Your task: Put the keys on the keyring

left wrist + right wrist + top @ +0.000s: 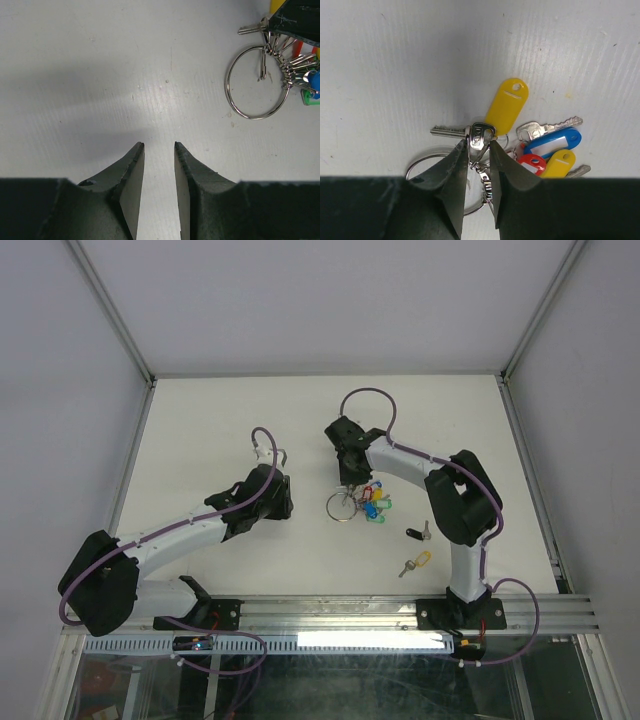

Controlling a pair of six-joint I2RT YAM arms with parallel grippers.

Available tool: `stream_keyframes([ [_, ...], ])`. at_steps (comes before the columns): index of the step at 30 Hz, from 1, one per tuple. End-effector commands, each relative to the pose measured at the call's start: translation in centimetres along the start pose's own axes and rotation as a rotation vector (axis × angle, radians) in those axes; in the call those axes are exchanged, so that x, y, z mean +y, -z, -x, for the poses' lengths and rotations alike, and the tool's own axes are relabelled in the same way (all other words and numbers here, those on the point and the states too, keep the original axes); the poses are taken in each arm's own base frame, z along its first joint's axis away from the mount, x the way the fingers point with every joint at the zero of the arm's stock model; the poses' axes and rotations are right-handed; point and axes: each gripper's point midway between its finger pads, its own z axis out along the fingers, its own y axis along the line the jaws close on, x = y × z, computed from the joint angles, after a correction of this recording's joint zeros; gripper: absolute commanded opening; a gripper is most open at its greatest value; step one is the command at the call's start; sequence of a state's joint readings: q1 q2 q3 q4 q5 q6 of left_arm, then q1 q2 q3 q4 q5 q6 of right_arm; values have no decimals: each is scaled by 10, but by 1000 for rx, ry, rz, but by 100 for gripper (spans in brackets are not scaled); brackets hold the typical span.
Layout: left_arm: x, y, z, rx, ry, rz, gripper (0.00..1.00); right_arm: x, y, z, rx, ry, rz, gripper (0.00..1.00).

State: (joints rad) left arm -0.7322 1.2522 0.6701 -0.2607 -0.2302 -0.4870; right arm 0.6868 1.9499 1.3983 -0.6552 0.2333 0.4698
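Right jaws open around silver key (pixel 481 136) head, frame centre. Keyring (pixel 226 86) flat on counter (pixel 100 60), upper right of left wrist view, tagged keys (pixel 550 142) bunched on it. Left jaws apart, empty. Key probably light, stiff, slippery; pinch flat across head

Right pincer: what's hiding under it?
A silver key is between the right pincer's open tips. Underneath, a bit of the keyring peeks out on the table; the pincer covers the rest.
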Motion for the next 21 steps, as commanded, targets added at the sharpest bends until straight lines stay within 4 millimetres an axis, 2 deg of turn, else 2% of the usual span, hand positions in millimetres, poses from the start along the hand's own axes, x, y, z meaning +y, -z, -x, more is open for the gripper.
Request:
stream_keyframes([
  [1,-13,4,16,-57,18,-55,29,12,19,27,-91,-30,50,26],
  [11,-14,3,16,-53,18,-57,29,17,34,38,-155,-20,58,27],
  [21,-14,1,15,-48,17,-56,29,22,24,32,-128,13,58,27],
])
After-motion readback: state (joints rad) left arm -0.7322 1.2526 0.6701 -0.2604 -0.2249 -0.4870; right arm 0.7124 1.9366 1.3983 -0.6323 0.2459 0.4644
